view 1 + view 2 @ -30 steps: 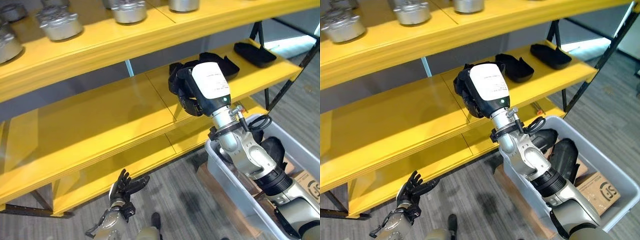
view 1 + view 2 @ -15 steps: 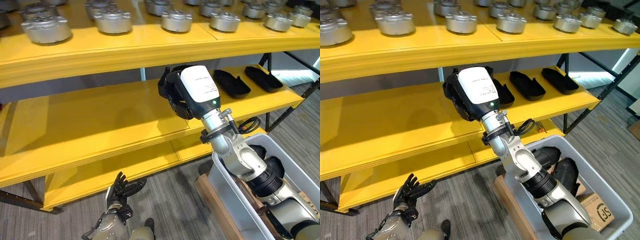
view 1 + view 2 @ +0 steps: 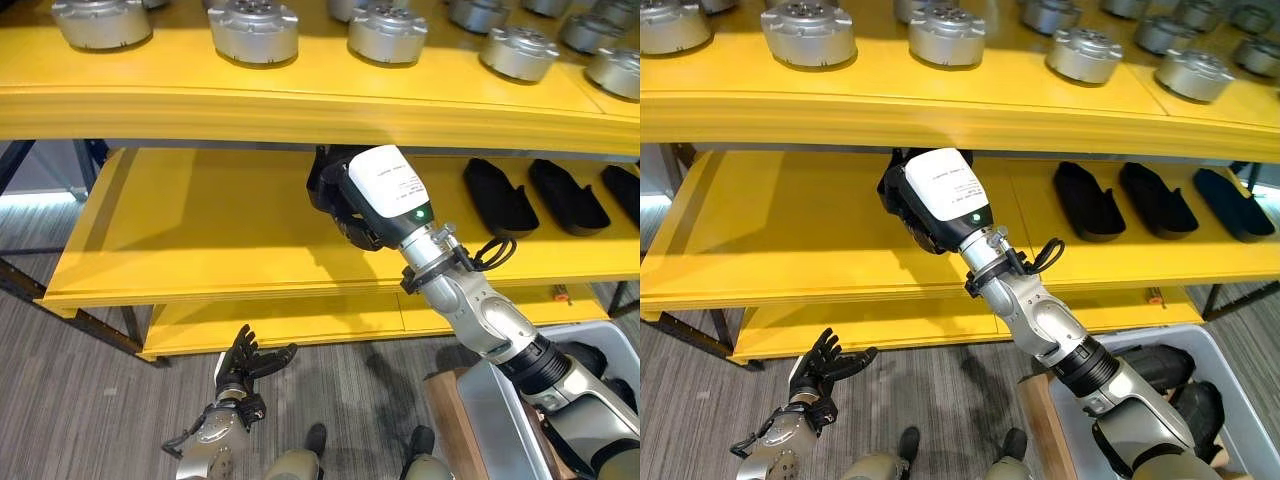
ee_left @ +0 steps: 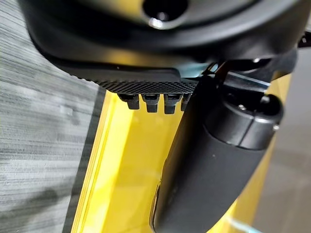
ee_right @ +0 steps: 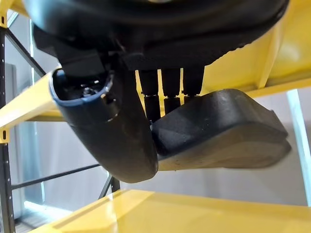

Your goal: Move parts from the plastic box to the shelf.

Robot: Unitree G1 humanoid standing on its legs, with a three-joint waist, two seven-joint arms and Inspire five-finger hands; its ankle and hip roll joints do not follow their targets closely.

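- We see the right hand [image 3: 908,200] raised to the middle board of the yellow shelf [image 3: 200,230], just under the front edge of the top board.
- In the right wrist view, its fingers [image 5: 165,99] and thumb are clamped on a black moulded part [image 5: 223,128], which hangs in the air above the yellow board, not touching it.
- Three more black parts [image 3: 1088,200] lie side by side on the same board, off to the robot's right of the hand and well apart from it.
- The top board carries a row of round silver metal parts [image 3: 253,28].
- The grey plastic box [image 3: 1240,420] sits on the floor at lower right, with dark parts [image 3: 1160,365] inside it; it rests on a wooden block [image 3: 445,420].
- Our left hand [image 3: 243,366] hangs low above the grey floor [image 3: 90,400], in front of the bottom board, with its fingers spread apart and holding nothing.
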